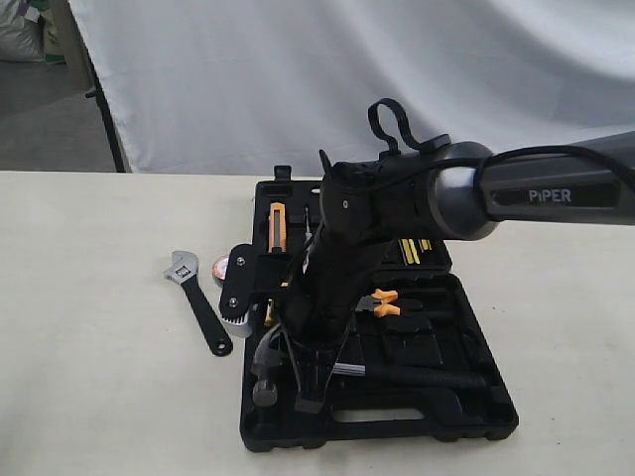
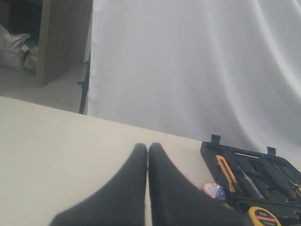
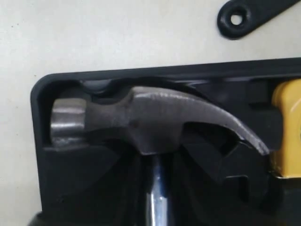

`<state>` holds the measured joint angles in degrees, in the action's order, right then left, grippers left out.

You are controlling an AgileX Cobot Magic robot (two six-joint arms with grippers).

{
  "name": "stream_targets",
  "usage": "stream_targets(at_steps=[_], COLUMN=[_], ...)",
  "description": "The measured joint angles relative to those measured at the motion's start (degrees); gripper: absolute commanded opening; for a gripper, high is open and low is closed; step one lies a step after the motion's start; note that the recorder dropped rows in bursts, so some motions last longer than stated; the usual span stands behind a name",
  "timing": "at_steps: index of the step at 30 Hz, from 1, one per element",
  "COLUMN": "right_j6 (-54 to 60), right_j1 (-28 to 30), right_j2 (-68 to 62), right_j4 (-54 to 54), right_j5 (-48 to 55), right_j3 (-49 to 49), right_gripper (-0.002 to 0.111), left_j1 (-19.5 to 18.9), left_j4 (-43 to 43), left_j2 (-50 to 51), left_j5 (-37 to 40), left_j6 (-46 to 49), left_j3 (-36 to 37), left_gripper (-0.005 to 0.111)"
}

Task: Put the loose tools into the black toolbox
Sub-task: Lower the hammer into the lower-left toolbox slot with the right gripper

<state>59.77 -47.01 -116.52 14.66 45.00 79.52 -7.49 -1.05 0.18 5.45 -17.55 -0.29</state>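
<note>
The black toolbox (image 1: 466, 297) lies open on the table. The claw hammer (image 1: 266, 365) rests in the recess along its near edge, with the silver head (image 3: 141, 117) seated in the corner. My right gripper (image 1: 308, 389) reaches down over the hammer's neck. Its dark fingers hug the shiny shaft (image 3: 157, 197) on both sides, shut on it. The adjustable wrench (image 1: 198, 302) lies on the table left of the box, and its handle end (image 3: 244, 16) also shows. The tape roll (image 1: 219, 266) (image 2: 215, 190) sits beside the box. My left gripper (image 2: 148, 149) hovers shut and empty over bare table.
A yellow tape measure (image 3: 288, 132) (image 2: 264, 216) sits in the box next to the hammer's claw. Orange-handled pliers (image 1: 382, 302) and an orange knife (image 2: 225, 172) lie in their recesses. A white cloth (image 1: 347, 69) hangs behind the table.
</note>
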Motion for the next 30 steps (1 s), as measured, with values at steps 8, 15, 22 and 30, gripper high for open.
stream_targets(at_steps=[8,15,22,30], right_j6=[-1.37,-1.49,-2.5,-2.34], right_j1=[0.0,0.0,0.0,0.0], right_j2=[0.0,0.0,0.0,0.0], right_j4=[0.0,0.0,-0.14,-1.99], right_j5=[-0.49,-0.59,-0.81,1.5], right_j3=[0.0,0.0,0.0,0.0], right_gripper=[0.0,0.003,0.051,0.06], left_j1=[0.0,0.0,0.0,0.0], left_j4=[0.0,0.0,0.0,0.0], left_j2=[0.0,0.0,0.0,0.0], left_j5=[0.0,0.0,0.0,0.0], left_j6=[0.0,0.0,0.0,0.0], left_j3=[0.0,0.0,0.0,0.0], left_gripper=[0.001,0.001,0.001,0.001])
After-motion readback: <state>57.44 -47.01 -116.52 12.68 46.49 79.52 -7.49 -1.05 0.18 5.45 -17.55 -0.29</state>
